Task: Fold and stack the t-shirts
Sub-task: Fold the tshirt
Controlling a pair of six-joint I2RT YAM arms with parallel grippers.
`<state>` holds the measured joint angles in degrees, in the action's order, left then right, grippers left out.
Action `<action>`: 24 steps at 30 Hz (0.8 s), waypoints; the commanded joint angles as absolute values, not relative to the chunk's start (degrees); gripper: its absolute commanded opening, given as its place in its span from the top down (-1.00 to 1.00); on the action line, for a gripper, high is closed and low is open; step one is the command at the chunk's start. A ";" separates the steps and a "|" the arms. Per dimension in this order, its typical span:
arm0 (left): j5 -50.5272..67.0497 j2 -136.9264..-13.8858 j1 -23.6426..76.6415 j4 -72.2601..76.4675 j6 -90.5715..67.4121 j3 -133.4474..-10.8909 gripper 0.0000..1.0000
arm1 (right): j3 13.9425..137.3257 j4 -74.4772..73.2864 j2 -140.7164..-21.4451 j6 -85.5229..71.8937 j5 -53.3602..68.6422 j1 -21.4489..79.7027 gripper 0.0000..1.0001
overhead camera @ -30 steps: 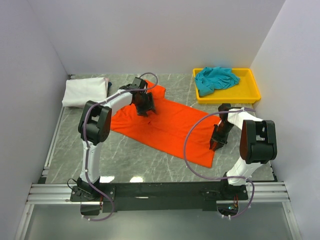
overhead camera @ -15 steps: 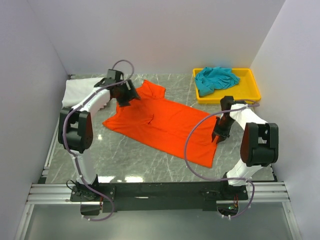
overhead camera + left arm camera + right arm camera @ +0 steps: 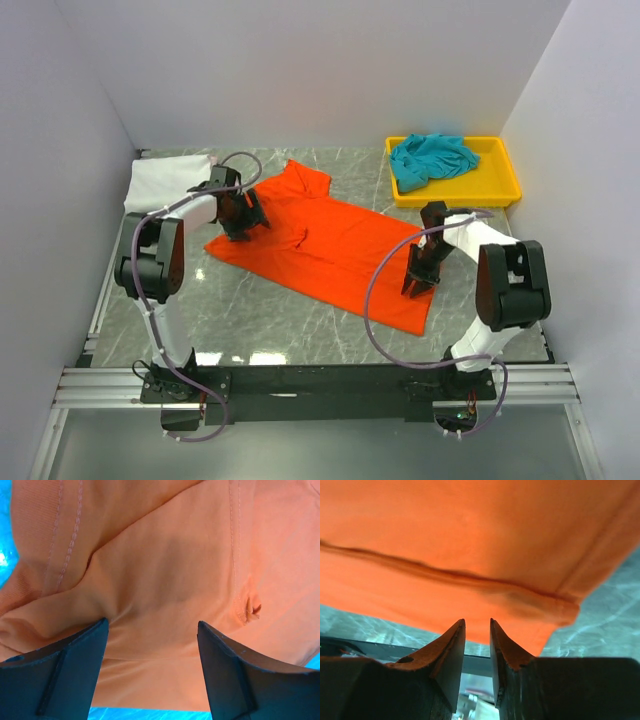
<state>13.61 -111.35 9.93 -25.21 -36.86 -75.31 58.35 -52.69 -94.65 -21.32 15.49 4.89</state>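
Left gripper (image 3: 241, 216) pulling nearer over orange-red t-shirt (image 3: 330, 250), claw released; right gripper (image 3: 416, 284) moving just above it, grip unclear; teal t-shirt (image 3: 432, 158) filling yellow tray (image 3: 478, 191).

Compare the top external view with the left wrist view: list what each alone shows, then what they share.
Top external only: the white t-shirt at the far left, the teal t-shirt in the yellow tray, and the right end effector. Left wrist only: stitched seams and a small pucker in the cloth. Both: the orange-red t-shirt with the left end effector over it.
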 commanded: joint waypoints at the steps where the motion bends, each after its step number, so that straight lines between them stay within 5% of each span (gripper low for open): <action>1: 10.02 -109.34 9.93 -25.48 -35.95 -71.29 -0.58 | 56.69 -50.36 -97.11 -20.66 16.18 4.83 0.33; 24: 5.71 -87.37 14.23 -30.06 -49.12 -47.64 -0.61 | 51.15 -57.83 -96.59 -20.92 12.39 0.35 0.37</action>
<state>7.75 -89.95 12.62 -25.74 -45.95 -50.04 51.03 -56.88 -98.83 -20.75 14.41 0.69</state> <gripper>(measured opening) 0.801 0.312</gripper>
